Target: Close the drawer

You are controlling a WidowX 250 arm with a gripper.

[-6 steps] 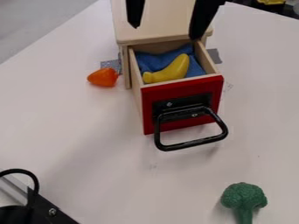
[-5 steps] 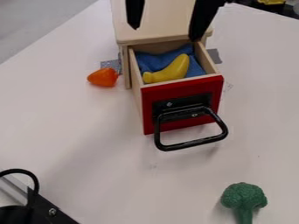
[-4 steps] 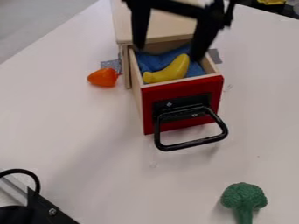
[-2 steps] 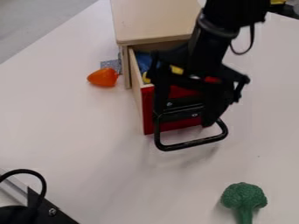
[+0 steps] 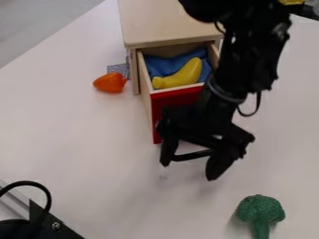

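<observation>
The black gripper point(image 5: 190, 169) hangs in front of the drawer's face with its two fingers spread apart, and it hides most of the black handle point(image 5: 192, 155). Behind it the red-fronted drawer point(image 5: 157, 119) is pulled out of the wooden cabinet point(image 5: 165, 23). Inside the drawer a yellow banana-shaped toy point(image 5: 181, 77) lies on a blue cloth point(image 5: 163, 64). Whether the gripper touches the handle, I cannot tell.
An orange toy point(image 5: 110, 82) lies left of the cabinet. A green toy broccoli point(image 5: 260, 213) is at the lower right. Black hardware with a looped cable point(image 5: 47, 198) occupies the lower left corner.
The gripper has come down from above the cabinet, over the drawer, to the front of its handle, its fingers still apart. The drawer and toys have not moved.
</observation>
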